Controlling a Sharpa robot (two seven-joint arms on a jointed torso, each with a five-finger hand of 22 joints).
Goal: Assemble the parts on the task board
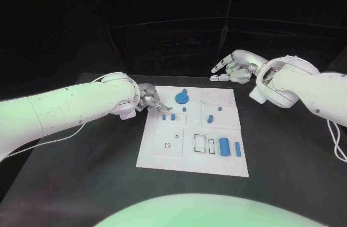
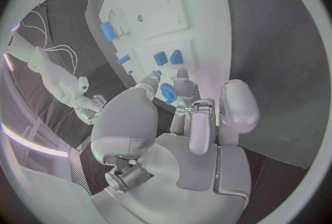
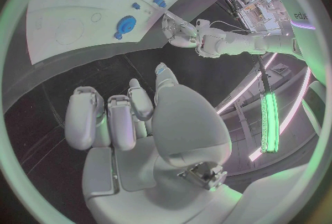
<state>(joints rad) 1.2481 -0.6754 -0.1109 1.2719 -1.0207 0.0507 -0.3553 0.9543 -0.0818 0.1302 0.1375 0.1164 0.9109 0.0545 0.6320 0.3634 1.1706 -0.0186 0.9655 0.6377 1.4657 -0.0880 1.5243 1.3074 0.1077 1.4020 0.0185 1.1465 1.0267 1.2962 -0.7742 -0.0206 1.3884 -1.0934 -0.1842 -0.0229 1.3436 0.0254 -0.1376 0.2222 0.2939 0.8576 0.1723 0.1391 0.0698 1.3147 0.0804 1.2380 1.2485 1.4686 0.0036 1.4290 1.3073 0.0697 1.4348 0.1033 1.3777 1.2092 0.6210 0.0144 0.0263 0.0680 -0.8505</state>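
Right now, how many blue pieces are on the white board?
8: a round piece at the far edge, a small peg nearer, two pegs by the left hand, two middle pegs, a thick cylinder and thin bar near right. The hand may hide more.

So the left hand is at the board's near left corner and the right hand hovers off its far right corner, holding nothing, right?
Not quite. In the head view the left hand is at the task board's far left corner, not the near one. The right hand does hover off the far right corner, holding nothing.
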